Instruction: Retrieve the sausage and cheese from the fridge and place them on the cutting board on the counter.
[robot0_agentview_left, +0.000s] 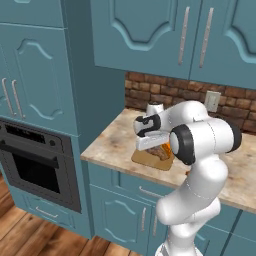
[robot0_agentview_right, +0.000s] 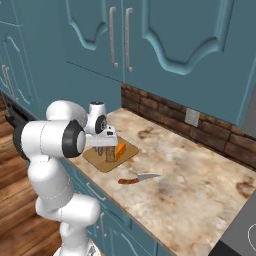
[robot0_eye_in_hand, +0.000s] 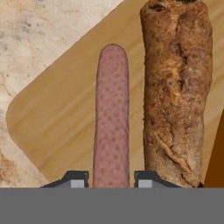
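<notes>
In the hand view, the sausage (robot0_eye_in_hand: 112, 116) lies flat on the cutting board (robot0_eye_in_hand: 57, 113), long axis running straight away from the gripper (robot0_eye_in_hand: 111, 180), whose jaws straddle its near end, not gripping. Right of it lies a parallel bread loaf (robot0_eye_in_hand: 177, 92).

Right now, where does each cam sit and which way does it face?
Left base view: behind-left of the arm, facing the counter and brick wall; white arm rises lower right.
Right base view: behind-right, looking along the counter; arm at lower left, a knife past the board.
Hand view: on the hand, looking down at the sausage between the pincer tips, loaf beside.
Shared by both base views: cutting board, cheese.
</notes>
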